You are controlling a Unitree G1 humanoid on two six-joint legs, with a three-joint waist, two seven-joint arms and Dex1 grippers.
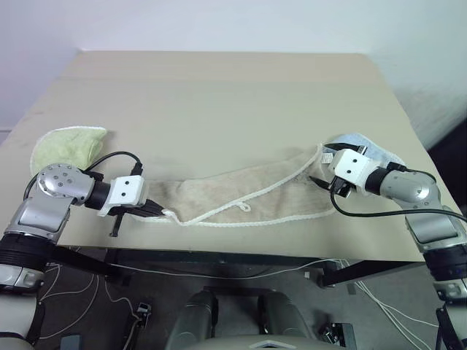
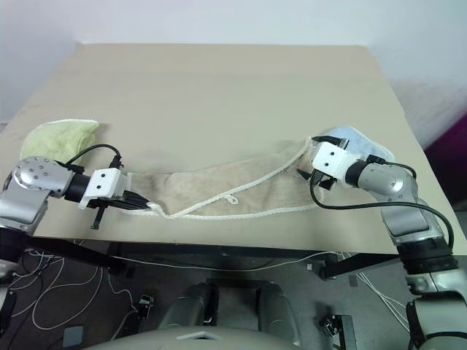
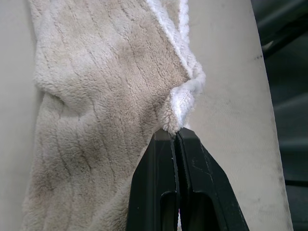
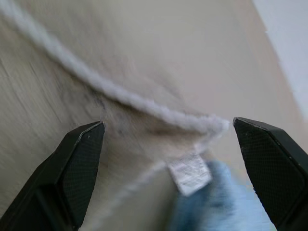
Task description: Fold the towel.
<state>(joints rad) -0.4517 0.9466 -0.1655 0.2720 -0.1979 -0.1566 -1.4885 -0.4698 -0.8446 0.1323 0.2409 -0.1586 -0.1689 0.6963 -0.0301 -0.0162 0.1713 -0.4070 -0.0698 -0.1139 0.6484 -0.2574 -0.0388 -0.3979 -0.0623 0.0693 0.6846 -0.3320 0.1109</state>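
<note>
The beige towel with white corded edging lies stretched in a long band along the front of the table. My left gripper is at its left end, shut on the bunched corded corner. The two black fingers press together on the cloth. My right gripper hovers at the towel's right end, open. Between its wide-spread fingers I see the corded edge and a small white label.
A light green towel lies crumpled at the table's left edge. A light blue folded towel sits under and behind the right gripper. The table's front edge runs just below the beige towel, and cables lie on the floor beneath.
</note>
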